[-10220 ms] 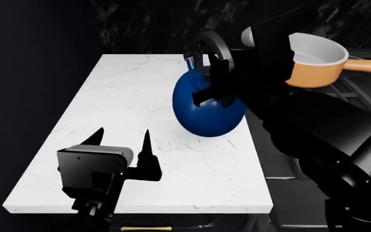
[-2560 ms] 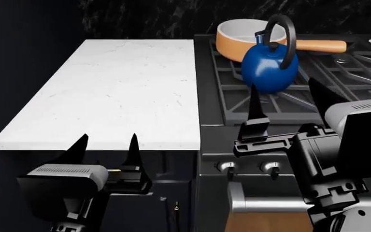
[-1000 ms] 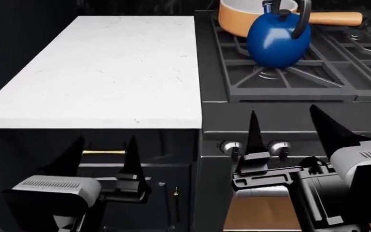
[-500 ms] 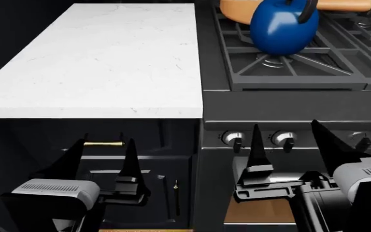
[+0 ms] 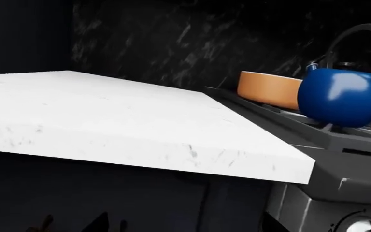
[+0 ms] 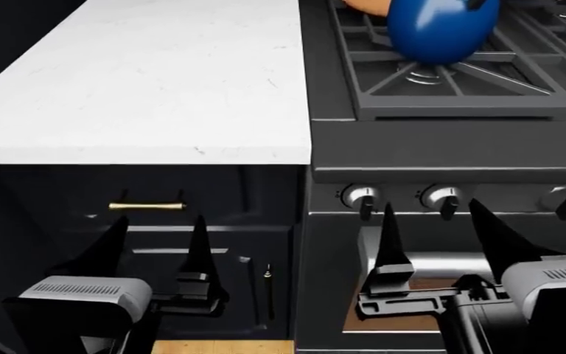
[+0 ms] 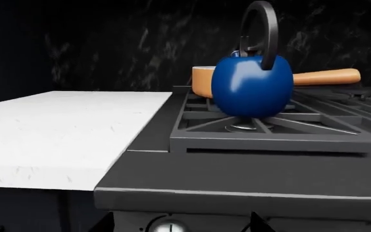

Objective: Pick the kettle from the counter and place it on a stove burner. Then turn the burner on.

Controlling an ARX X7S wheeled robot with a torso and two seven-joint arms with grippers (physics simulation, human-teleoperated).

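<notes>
Blue kettle (image 7: 252, 87) on stove burner (image 7: 247, 126), both pincers (image 6: 157, 243) (image 6: 438, 236) spread wide, empty.

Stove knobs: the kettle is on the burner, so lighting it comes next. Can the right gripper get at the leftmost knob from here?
Probably yes. The right gripper hangs open just below the leftmost knob on the stove front, and nothing stands between them. The kettle sits up on the stove burner, clear of that path.

The kettle (image 7: 252, 93) is glossy deep blue with a black handle. The counter (image 6: 155, 88) is white with faint grey veins, above dark navy cabinets (image 6: 145, 243) with a brass handle (image 6: 147, 206). The saucepan (image 5: 269, 89) is orange. The grate (image 7: 282, 126) is dark grey; the wall (image 5: 192, 38) black, grey-marbled.
</notes>
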